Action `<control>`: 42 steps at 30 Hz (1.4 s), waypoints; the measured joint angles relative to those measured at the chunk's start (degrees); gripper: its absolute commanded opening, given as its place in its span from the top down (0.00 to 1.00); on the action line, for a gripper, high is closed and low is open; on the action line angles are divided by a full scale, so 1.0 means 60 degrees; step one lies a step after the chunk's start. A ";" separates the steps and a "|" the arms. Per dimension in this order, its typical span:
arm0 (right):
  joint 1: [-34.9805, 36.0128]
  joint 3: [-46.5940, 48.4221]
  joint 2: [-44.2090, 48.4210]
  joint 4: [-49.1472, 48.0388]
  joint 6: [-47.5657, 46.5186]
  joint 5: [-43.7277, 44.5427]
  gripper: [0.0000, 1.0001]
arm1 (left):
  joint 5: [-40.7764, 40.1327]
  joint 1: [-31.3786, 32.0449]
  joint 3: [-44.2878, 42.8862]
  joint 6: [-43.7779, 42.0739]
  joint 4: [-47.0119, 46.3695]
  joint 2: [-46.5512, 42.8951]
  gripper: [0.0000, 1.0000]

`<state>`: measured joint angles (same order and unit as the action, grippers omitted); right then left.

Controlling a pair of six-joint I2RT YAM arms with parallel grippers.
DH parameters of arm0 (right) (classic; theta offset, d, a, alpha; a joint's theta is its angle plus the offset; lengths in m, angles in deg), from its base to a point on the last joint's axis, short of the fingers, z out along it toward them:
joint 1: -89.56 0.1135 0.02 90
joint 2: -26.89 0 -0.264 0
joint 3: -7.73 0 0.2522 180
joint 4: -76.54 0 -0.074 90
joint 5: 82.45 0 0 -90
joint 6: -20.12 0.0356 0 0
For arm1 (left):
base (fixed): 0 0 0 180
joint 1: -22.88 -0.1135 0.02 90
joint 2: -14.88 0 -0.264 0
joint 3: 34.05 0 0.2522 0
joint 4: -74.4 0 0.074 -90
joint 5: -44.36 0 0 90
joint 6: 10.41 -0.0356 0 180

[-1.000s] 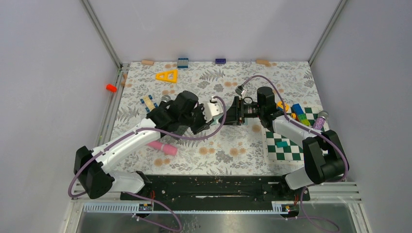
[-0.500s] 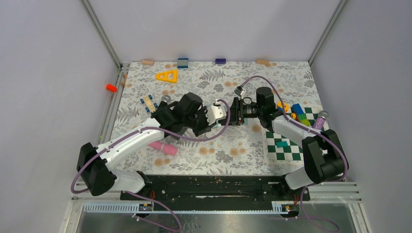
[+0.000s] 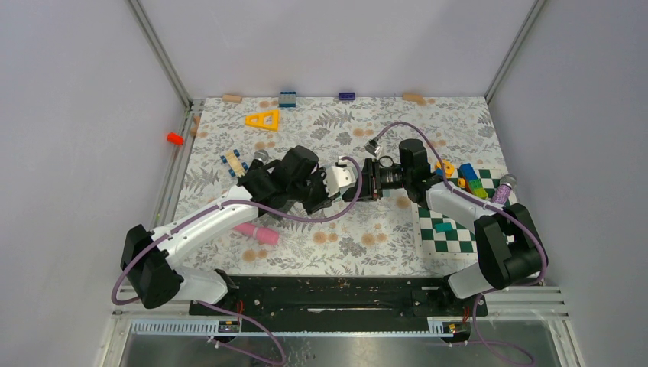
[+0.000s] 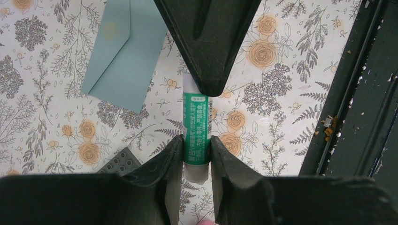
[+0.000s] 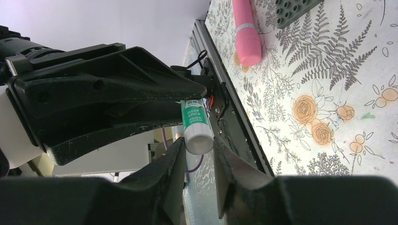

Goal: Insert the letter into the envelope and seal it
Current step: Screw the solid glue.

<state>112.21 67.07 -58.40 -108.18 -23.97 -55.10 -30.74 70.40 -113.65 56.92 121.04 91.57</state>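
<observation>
1. Glue stick (image 4: pixel 196 136) hangs above the table (image 4: pixel 281 117) between both arms. The left gripper (image 4: pixel 196 154) is clamped on one end, probably to steady it while the other end is uncapped for sealing.
2. The right gripper (image 5: pixel 199 150) has its jaws tight beside the stick's white end. I cannot tell whether they already pinch it.
3. The envelope (image 4: pixel 123 51) lies flat on the table, apart from the stick. No letter shows.
4. A grey studded mat (image 4: pixel 119 161) and a pink cylinder (image 5: pixel 246 33) lie nearby; neither blocks the grip.
</observation>
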 measured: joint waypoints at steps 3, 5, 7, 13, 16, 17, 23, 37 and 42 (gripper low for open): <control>0.0004 0.0018 -0.0018 0.0004 -0.0091 -0.0051 0.74 | 0.0000 0.0000 0.0000 -0.0004 0.0015 0.0000 0.93; 0.0004 0.0040 -0.0022 0.0004 -0.0189 -0.0095 0.75 | 0.0018 0.0000 0.0000 -0.0007 0.0018 0.0000 0.93; 0.0004 0.0062 -0.0029 0.0007 -0.0357 -0.0175 0.76 | 0.0066 0.0000 0.0000 -0.0011 0.0033 0.0000 0.93; 0.0011 0.0076 0.0015 0.0255 -0.1271 -0.0667 0.79 | 0.0714 -0.0073 0.0000 -0.0157 0.0226 0.0015 0.93; 0.0036 0.0022 0.0284 0.0546 -0.1971 -0.0820 0.79 | 0.1297 -0.0189 -0.0080 -0.0219 0.0393 0.0131 0.93; 0.0044 -0.0022 0.0459 0.0667 -0.2310 -0.0849 0.78 | 0.1563 -0.0240 -0.0168 -0.0229 0.0510 0.0208 0.93; 0.0412 -0.0058 0.1989 0.2856 -0.5912 -0.0452 0.78 | 0.3501 -0.0466 -0.0667 -0.0361 0.1373 0.0743 0.92; 0.1432 -0.0036 0.3909 0.5901 -1.1533 0.0892 0.09 | 0.5894 -0.0831 -0.1472 -0.1351 0.3672 0.1723 0.90; 0.1359 0.0426 0.3446 0.6145 -1.0178 0.1031 0.09 | 0.5034 -0.0823 -0.1384 -0.0896 0.3144 0.1603 0.91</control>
<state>120.37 69.63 -37.73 -71.31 -85.04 -48.92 -0.53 65.47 -121.96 51.54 139.90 101.19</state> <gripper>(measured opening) 0.953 0.242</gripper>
